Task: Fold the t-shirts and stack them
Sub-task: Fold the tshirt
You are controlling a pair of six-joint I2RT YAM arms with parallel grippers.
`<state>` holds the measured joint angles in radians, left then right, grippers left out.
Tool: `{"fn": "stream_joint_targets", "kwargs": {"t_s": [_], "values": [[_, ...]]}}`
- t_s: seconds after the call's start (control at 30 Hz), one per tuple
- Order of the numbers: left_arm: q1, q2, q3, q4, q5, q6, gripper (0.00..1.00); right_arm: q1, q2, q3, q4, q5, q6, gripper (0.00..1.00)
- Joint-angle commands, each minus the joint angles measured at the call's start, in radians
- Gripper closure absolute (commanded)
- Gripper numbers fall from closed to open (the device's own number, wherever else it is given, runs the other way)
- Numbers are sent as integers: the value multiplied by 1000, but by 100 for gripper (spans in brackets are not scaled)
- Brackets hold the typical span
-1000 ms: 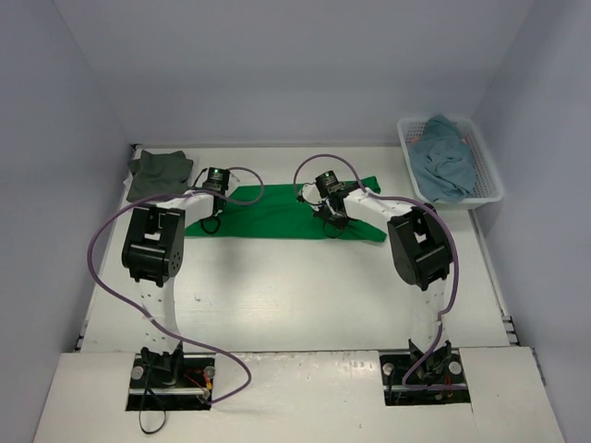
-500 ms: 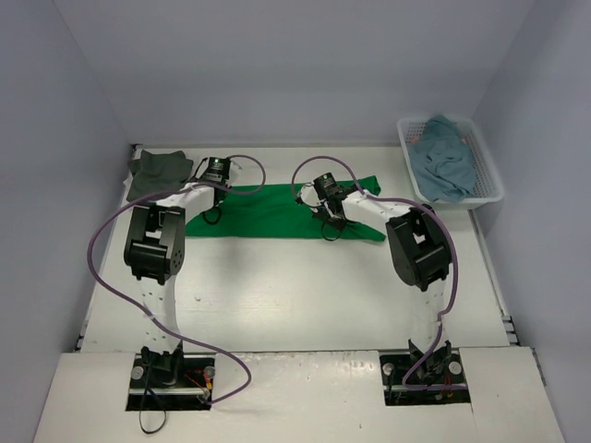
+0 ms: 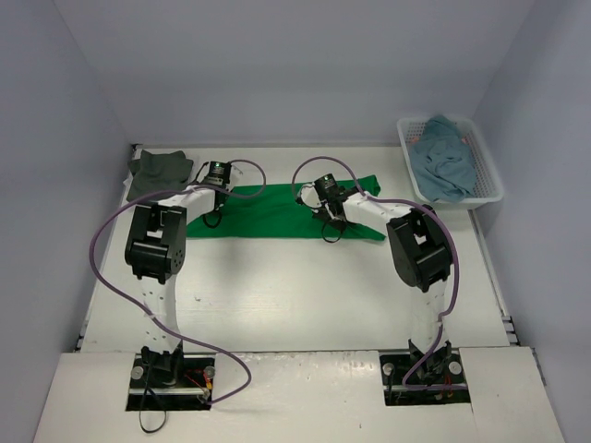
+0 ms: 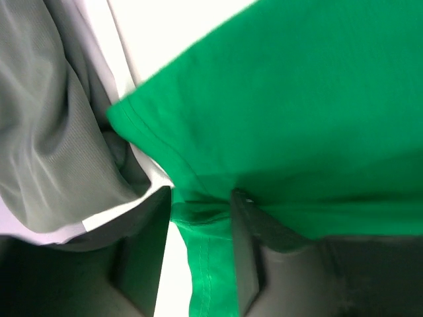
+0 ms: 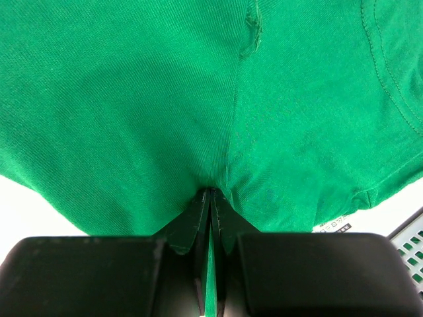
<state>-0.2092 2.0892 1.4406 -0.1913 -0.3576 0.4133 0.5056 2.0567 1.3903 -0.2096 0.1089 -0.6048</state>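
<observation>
Folding is barely underway: right fingers (image 5: 198,221) pinch the green t-shirt (image 3: 268,210), left fingers (image 4: 142,257) gape at its hem, teal t-shirt (image 3: 445,161) waits.

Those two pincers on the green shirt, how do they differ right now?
The left pincer has its jaws apart, with a fold of the green shirt lying between them; the right pincer is shut tight on the cloth. The left pincer is at the shirt's end beside the grey shirt; the right pincer is nearer the end towards the basket. Both are low over the same shirt.
</observation>
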Motion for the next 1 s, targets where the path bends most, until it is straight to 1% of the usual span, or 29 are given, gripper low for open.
{"fn": "stream_joint_targets", "kwargs": {"t_s": [0.0,0.07,0.1,0.13,0.17,0.2,0.23,0.33,0.47,0.6,0.73,0.8,0.83,0.87,0.9,0.93,0.97], "values": [[-1,-97,-15,-8,20,-13,67,-6,45,-39,-24,-38,11,100],[1,-74,-34,1,14,-2,73,-6,49,-36,-19,-41,8,100],[1,-64,-39,6,11,5,80,-7,54,-36,-17,-41,8,100],[1,-54,-40,7,9,5,84,-7,57,-36,-14,-41,4,100],[1,-35,-45,9,12,2,89,-10,65,-36,-11,-41,0,100],[1,-29,-48,9,19,1,89,-15,69,-34,-8,-41,-1,100],[1,-23,-51,6,25,-2,93,-19,74,-33,-5,-43,-4,100],[1,3,-54,-6,40,-13,96,-36,94,-25,1,-49,-18,100],[-2,15,-62,-31,45,-18,97,-58,128,-1,9,-49,-36,100],[-4,-12,-94,-52,60,-14,97,-85,175,65,10,-54,-52,100],[-4,-43,-94,-163,109,-2,97,-104,201,120,6,-35,-65,100],[-4,-50,-80,-221,166,10,97,-108,206,142,1,-32,-67,100],[-2,-49,-47,-311,202,15,97,-114,207,163,-4,-34,-67,100],[-2,-44,-23,-362,283,13,95,-114,206,173,-7,-35,-66,100],[-2,-34,9,-484,330,15,94,-118,207,185,-10,-35,-64,100],[-4,-14,39,-537,368,10,93,-119,206,203,-11,-37,-59,100],[-4,-6,78,-574,466,7,93,-122,207,214,-13,-37,-58,100]]}}
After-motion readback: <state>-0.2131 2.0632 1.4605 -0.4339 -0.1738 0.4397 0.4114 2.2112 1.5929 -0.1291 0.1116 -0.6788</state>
